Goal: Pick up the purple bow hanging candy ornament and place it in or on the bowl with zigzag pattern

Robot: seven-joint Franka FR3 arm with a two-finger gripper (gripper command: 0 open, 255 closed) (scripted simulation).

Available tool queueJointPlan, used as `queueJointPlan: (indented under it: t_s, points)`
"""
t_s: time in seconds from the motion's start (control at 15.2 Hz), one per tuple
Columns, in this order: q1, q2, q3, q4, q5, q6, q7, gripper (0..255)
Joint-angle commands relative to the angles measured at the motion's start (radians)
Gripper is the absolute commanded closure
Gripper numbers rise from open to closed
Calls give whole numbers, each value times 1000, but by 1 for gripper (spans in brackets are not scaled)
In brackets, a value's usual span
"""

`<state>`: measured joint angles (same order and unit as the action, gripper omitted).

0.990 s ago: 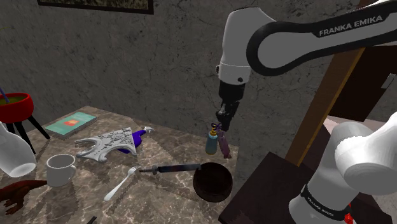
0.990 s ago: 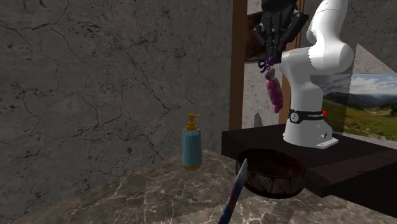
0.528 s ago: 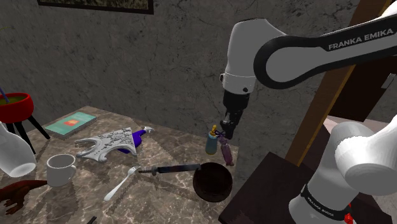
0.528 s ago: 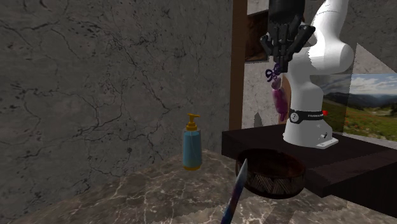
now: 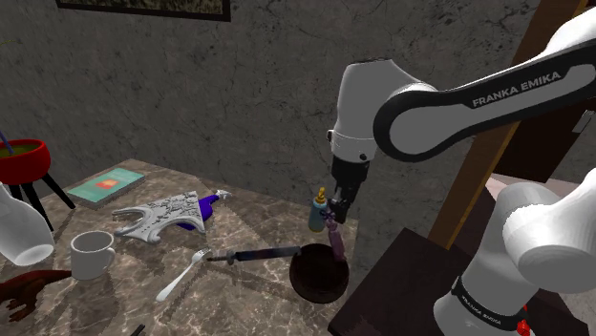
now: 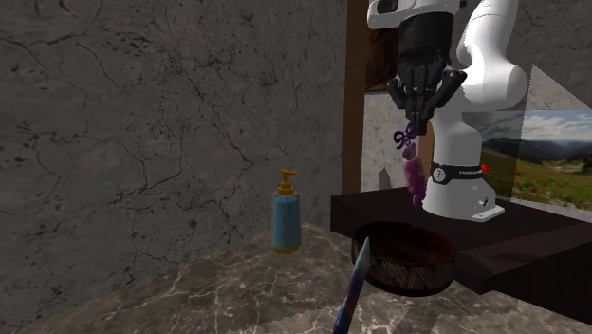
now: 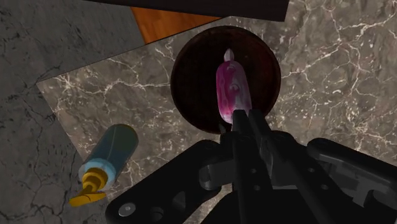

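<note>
My black gripper [image 5: 338, 205] [image 6: 418, 118] [image 7: 243, 121] is shut on the top of the candy ornament [image 5: 334, 235] [image 6: 412, 173] [image 7: 231, 91], a pink-purple wrapped candy with a purple bow. The ornament hangs straight down from the fingers, right above the dark round bowl [image 5: 319, 272] [image 6: 406, 258] [image 7: 191, 76]. Seen from the wrist, the candy lies over the bowl's dark inside. The bowl sits on the marble table near the corner by the stand, and a faint pattern shows on its outer wall in the second exterior view.
A blue pump bottle [image 5: 316, 210] [image 6: 286, 216] [image 7: 105, 162] stands just behind the bowl. A dark knife [image 5: 253, 254] [image 6: 349, 289] lies against the bowl's side, with a fork [image 5: 183, 273], white mug [image 5: 91, 254], silver trivet [image 5: 164, 214] and book [image 5: 106, 185] further toward the shoulder view's left.
The arm has come down steadily with the ornament held in the shut fingers, bringing its lower end close over the bowl. Nothing on the table has moved.
</note>
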<state>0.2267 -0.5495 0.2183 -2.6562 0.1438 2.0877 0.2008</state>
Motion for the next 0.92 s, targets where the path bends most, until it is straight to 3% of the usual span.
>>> queueJointPlan:
  t_s: [0.0, 0.59, 0.86]
  points:
    - [1, 12, 4, -15, 2, 28, 1, 255]
    - [0, 101, 22, -91, 9, 192, 2, 255]
    - [0, 101, 22, -91, 9, 192, 2, 255]
